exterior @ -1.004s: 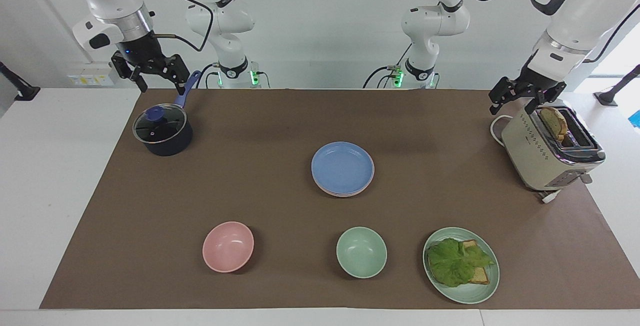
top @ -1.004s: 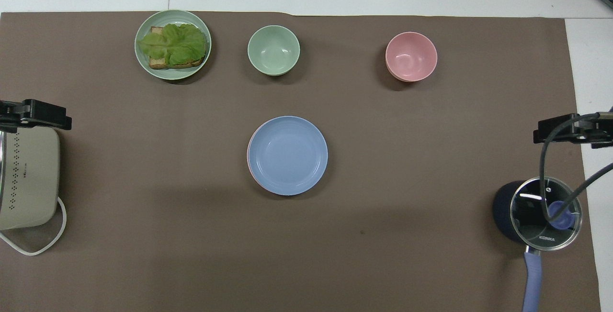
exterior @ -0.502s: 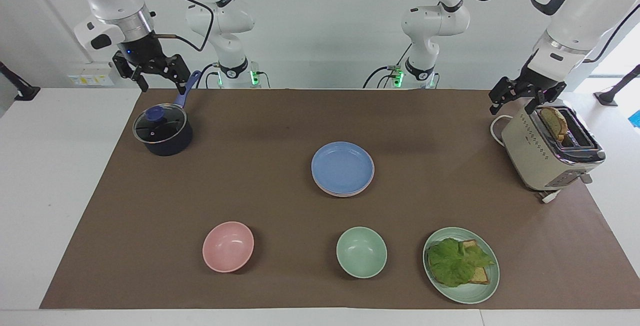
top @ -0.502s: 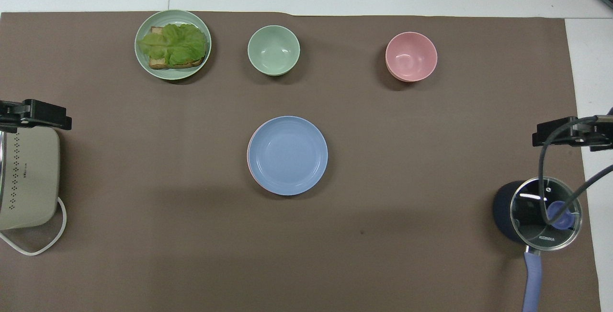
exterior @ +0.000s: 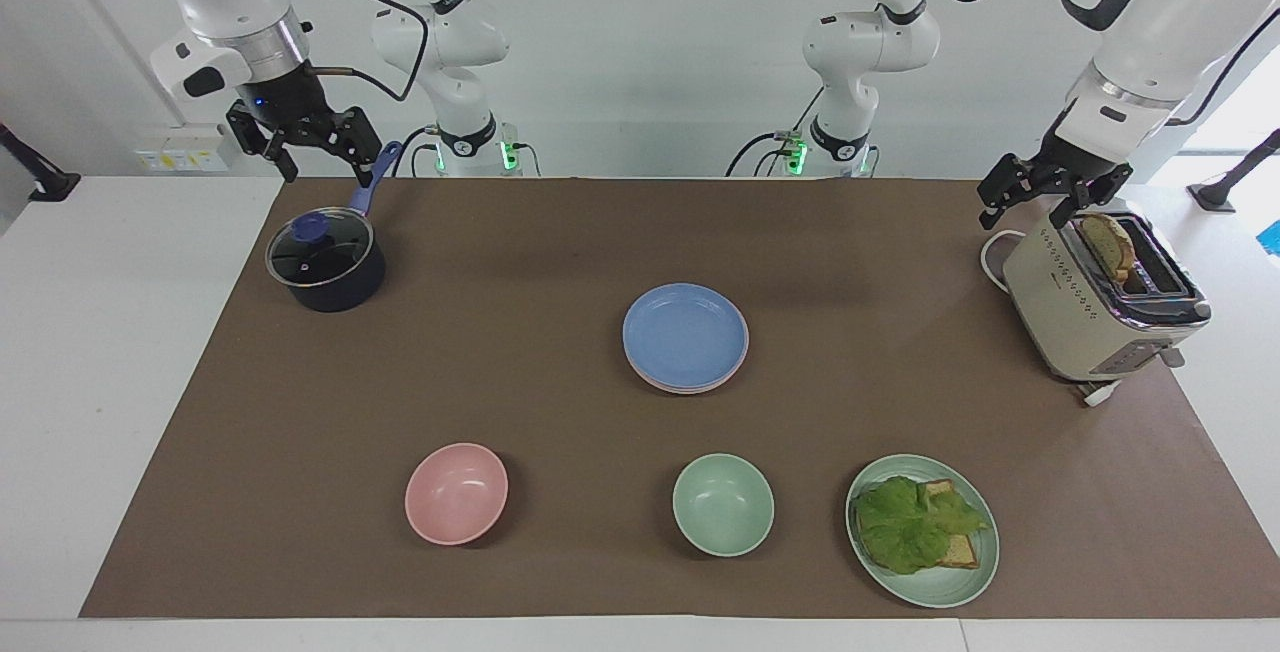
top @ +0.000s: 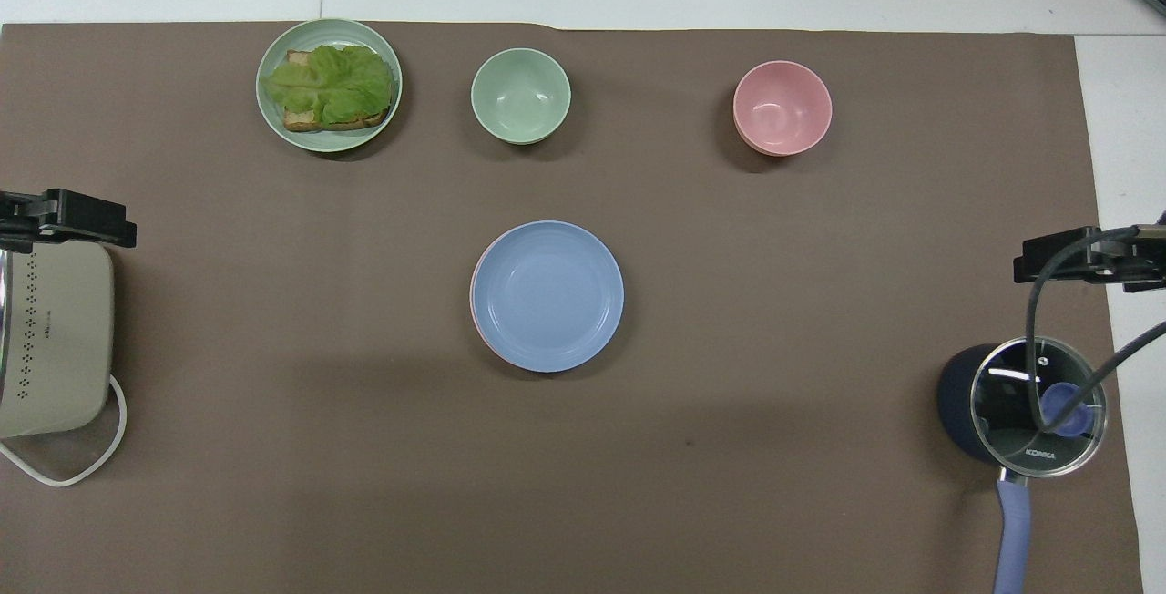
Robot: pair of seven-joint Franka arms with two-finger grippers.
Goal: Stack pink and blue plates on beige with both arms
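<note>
The blue plate (exterior: 685,332) (top: 547,295) lies on top of a stack in the middle of the brown mat. A thin edge of the pink plate (top: 473,302) shows under it. The beige plate is hidden; I cannot make it out below the other two. My right gripper (exterior: 322,172) (top: 1084,257) hangs open with nothing in it, near the pot at the right arm's end. My left gripper (exterior: 1025,215) (top: 68,216) hangs open with nothing in it, over the toaster at the left arm's end. Both are well away from the stack.
A dark lidded pot (exterior: 325,262) with a blue handle stands near the right gripper. A beige toaster (exterior: 1100,307) holds a bread slice. Farther from the robots than the stack stand a pink bowl (exterior: 456,492), a green bowl (exterior: 722,504) and a green plate (exterior: 955,587) with toast and lettuce.
The right gripper has shifted slightly near the pot. The left gripper and the plates have not moved.
</note>
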